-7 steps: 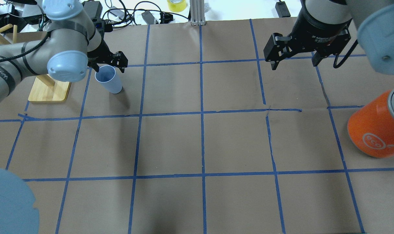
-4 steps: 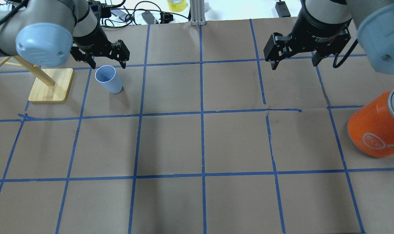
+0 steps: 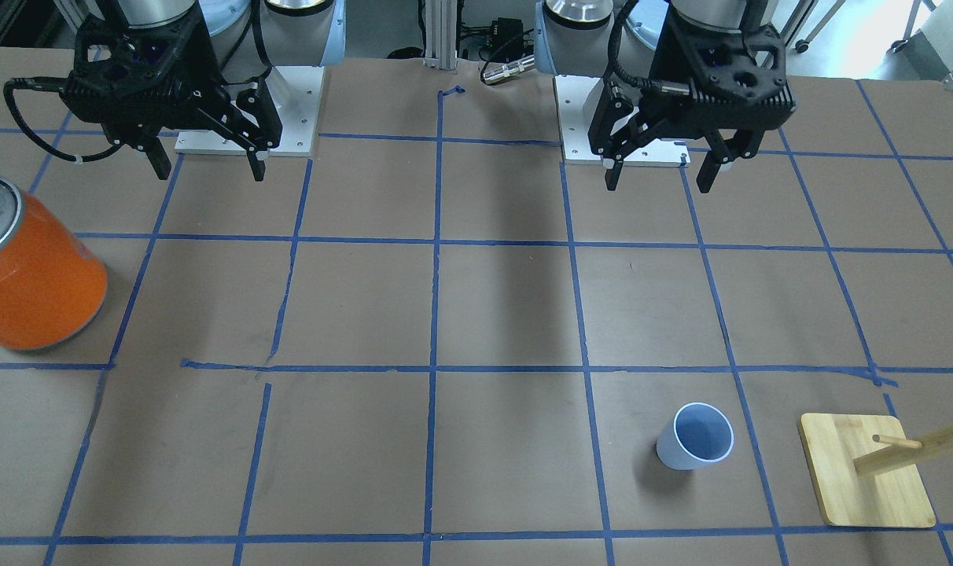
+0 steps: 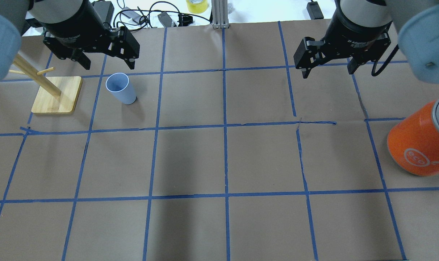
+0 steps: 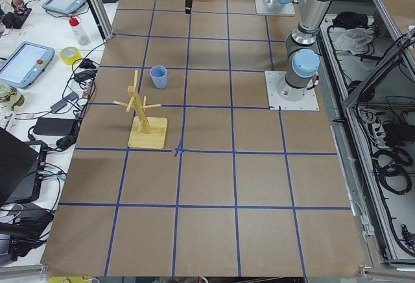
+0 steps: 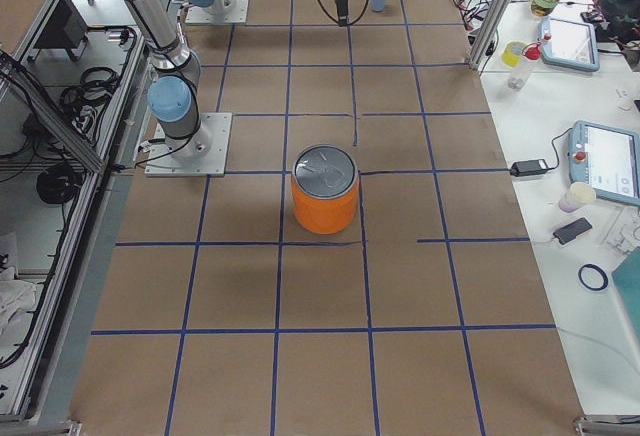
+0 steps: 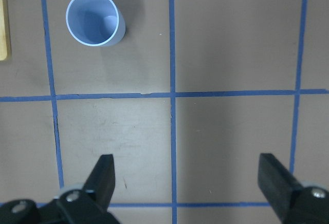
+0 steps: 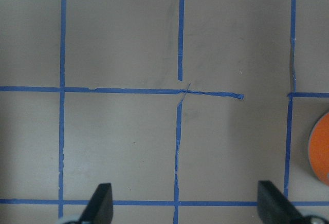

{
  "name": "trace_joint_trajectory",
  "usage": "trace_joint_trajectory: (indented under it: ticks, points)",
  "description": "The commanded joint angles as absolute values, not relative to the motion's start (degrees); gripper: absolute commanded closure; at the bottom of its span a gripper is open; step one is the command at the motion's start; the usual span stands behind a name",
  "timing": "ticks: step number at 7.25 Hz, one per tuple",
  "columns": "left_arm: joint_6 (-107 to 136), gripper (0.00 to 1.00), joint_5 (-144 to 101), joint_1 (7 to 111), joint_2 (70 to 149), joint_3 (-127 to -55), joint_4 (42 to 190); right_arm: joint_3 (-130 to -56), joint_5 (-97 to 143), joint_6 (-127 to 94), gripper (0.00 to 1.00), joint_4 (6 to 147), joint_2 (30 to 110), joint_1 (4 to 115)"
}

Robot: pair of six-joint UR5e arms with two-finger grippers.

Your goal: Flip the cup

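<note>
The cup (image 4: 121,88) is standing upright on the counter (image 4: 219,163), in the upper left of the overhead view, with its mouth facing up so that the darker blue inside is showing. In the front-facing view it is sitting at the lower right, just beside the wooden peg stand (image 3: 866,472) but apart from it.

The left fingers (image 7: 104,178) are hanging spread wide with nothing between them, above the counter and a little beyond the cup toward the top edge of the overhead view. In the left wrist view the cup is lying in the upper left corner, well apart from both fingertips. The right fingers (image 8: 103,206) are also hanging released and empty, in the upper right of the overhead view, over bare counter. The orange can (image 4: 418,145) is standing at the right edge, far from the cup.

As I am judging it, nothing is touching the cup now. If the aim is a cup with its mouth up, the flip is looking finished and only the arms' return is remaining. If the aim is mouth down, the whole work is still waiting: reaching, gripping, turning over and setting down. The pictures alone are not deciding between these.
</note>
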State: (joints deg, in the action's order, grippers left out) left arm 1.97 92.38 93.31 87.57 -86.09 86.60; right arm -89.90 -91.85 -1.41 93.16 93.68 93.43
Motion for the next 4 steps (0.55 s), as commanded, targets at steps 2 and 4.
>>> trace_joint_trajectory:
  ticks: [2, 4]
  points:
    - [1.93, 0.00, 93.07, 92.72, 86.92, -87.98, 86.75, -90.09, -91.41, -1.67, 0.00, 93.25, 93.52, 93.43]
    - [1.93, 0.00, 93.08, 92.81, 86.92, -87.98, 86.75, -90.35, -90.10, -3.50, 0.00, 93.69, 93.60, 93.17]
